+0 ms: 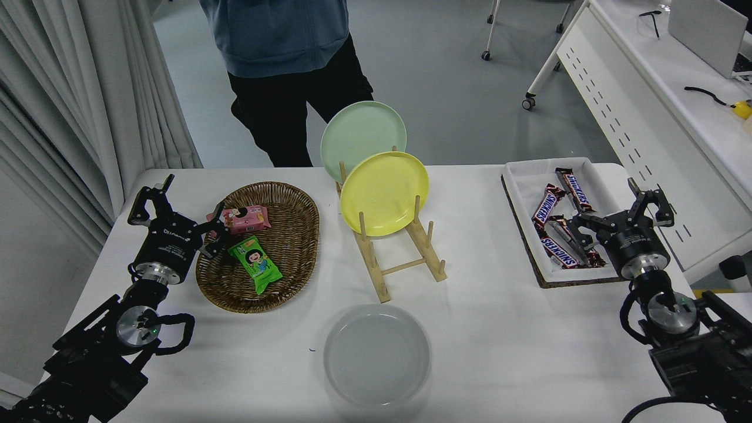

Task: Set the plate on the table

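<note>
The light grey plate lies flat on the white table near the front edge, in front of the wooden rack. My right gripper is open and empty, low at the table's right side over the near corner of the white tray, far from the plate. My left gripper is open and empty, parked at the left beside the wicker basket.
A wooden rack holds a yellow plate and a pale green plate upright. A wicker basket holds snack packets. A white tray holds chocolate bars. A person stands at the far side. A white desk is at right.
</note>
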You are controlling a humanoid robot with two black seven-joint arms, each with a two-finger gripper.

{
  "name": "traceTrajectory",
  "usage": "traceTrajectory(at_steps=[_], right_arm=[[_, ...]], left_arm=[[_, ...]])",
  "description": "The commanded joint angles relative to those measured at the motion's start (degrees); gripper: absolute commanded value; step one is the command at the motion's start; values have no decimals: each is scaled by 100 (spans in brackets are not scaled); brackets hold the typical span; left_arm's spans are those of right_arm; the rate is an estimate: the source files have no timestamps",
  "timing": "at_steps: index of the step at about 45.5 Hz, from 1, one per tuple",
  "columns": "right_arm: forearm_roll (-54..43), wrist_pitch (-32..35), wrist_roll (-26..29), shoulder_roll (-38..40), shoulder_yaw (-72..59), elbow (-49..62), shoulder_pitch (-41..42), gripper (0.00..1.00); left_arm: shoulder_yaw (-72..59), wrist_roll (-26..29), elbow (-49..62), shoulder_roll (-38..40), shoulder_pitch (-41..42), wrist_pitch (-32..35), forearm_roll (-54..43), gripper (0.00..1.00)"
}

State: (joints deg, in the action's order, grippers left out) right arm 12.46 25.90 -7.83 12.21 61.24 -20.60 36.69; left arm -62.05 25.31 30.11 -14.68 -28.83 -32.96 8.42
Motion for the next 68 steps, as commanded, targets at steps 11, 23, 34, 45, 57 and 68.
traceTrajectory(at_steps=[11,23,34,45,57,68], right_arm=[[-15,56,1,-359,-683,-145,66,100],[-199,-612,-16,-447,-604,-1262,-478,100],[-824,-841,-219,-588,-219,-1543,-778,100],[-982,-806,-219,-623,371,-1570,-804,100],[-982,-736,-324,-483,538,-1544,-769,100],[-973,-744,-324,-483,521,-1508,-743,100]], left_arm=[[0,0,-5,0,0,0,1,100],[0,0,-5,0,0,0,1,100],[0,0,-5,0,0,0,1,100],[0,0,-5,0,0,0,1,100],[0,0,-5,0,0,0,1,100],[0,9,-5,0,0,0,1,100]])
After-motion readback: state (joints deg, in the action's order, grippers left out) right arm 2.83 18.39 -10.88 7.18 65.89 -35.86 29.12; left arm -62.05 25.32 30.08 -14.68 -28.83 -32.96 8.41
